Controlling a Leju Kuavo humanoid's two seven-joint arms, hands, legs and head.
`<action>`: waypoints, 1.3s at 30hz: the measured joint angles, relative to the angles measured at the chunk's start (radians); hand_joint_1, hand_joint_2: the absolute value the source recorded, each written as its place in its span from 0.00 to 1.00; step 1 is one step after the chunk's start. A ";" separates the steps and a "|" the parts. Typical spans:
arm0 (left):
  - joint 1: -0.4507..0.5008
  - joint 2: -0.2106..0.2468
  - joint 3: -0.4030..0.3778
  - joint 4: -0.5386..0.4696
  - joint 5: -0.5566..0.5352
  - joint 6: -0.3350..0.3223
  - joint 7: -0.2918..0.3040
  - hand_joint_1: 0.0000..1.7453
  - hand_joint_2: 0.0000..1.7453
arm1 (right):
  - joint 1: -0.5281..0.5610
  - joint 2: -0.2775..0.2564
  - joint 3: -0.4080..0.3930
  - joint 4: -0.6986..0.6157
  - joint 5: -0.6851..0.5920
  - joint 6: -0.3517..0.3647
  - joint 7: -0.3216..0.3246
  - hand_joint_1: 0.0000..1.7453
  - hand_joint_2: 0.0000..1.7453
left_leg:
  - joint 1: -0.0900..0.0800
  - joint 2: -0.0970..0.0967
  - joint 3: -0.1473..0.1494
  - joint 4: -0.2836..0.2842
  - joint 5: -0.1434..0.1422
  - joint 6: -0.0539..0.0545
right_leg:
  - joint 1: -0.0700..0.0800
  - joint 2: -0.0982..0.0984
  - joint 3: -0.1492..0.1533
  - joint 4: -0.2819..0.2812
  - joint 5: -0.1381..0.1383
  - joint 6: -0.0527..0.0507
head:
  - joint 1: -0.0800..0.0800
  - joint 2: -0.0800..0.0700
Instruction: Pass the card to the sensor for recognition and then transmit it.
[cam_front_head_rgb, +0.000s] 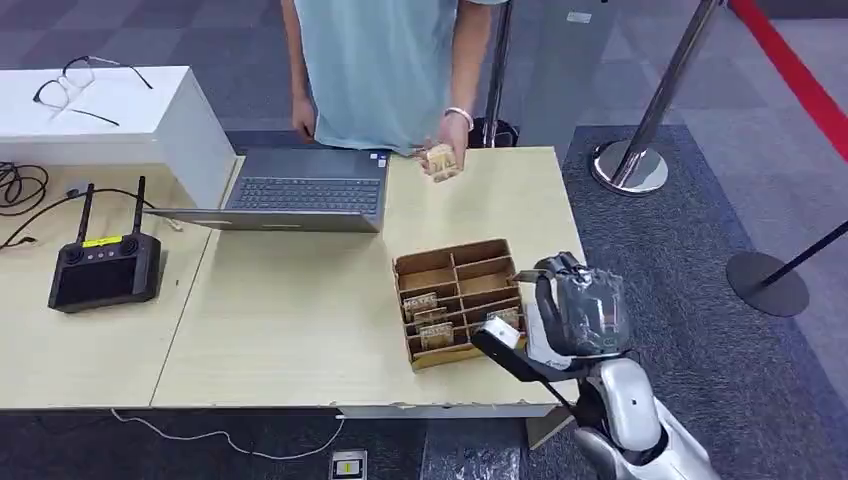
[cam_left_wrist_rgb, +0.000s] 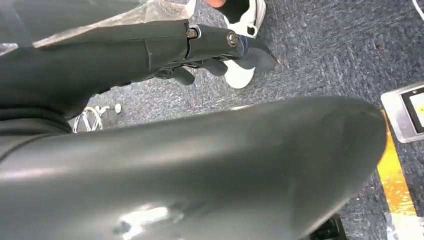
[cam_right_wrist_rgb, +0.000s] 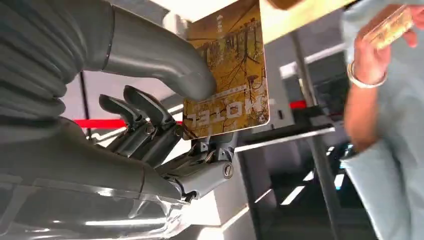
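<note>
The right hand's (cam_right_wrist_rgb: 165, 125) thick grey thumb (cam_right_wrist_rgb: 160, 62) presses on the printed face of the card (cam_right_wrist_rgb: 230, 75), and the darker fingers (cam_right_wrist_rgb: 150, 117) curl up behind it, so the card is pinched between thumb and fingers. The card is a thin rectangle with rounded corners, yellow-gold, printed with a dark branching tree pattern. A band along one short edge carries the pale letters "HOTEL", which read upside down in the right wrist view. A small pale mark sits near the opposite edge.

In the head view the right hand (cam_front_head_rgb: 575, 310) hangs just beside the right end of the cardboard organizer (cam_front_head_rgb: 455, 300), at the right edge of the wooden table (cam_front_head_rgb: 290, 320). The card itself is hard to make out from there. More cards (cam_front_head_rgb: 420, 302) stand in the organizer's compartments nearest the hand.

Beyond the organizer, at the table's far edge, a person's hand (cam_front_head_rgb: 447, 140) holds a small stack of similar cards (cam_front_head_rgb: 441, 161). An open laptop (cam_front_head_rgb: 300, 190) lies to the far left of the organizer, and a black remote controller (cam_front_head_rgb: 105, 268) is farther left.

The left hand (cam_left_wrist_rgb: 215, 52) hangs over grey carpet, its dark fingers open and holding nothing.
</note>
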 joint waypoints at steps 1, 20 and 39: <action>0.000 0.000 0.000 0.000 0.000 0.000 0.000 0.00 0.00 | 0.007 -0.002 -0.006 0.000 0.003 0.002 0.002 1.00 1.00 | 0.000 0.000 0.000 0.000 0.000 0.000 | 0.000 0.000 0.000 0.000 0.000 0.000 | -0.001 0.000; 0.000 0.004 -0.006 0.000 -0.006 -0.002 0.003 0.00 0.00 | 0.038 -0.007 -0.055 0.084 -0.006 -0.005 0.009 1.00 1.00 | 0.000 0.000 0.000 0.000 0.000 0.000 | 0.000 0.000 0.000 0.000 0.000 0.000 | 0.000 0.000; -0.002 0.013 -0.006 0.000 -0.010 -0.003 0.014 0.00 0.00 | 0.026 0.026 -0.037 0.256 -0.024 -0.053 0.000 1.00 1.00 | 0.000 0.000 0.000 0.000 0.000 0.000 | 0.000 0.000 0.000 0.000 0.000 0.000 | 0.000 0.000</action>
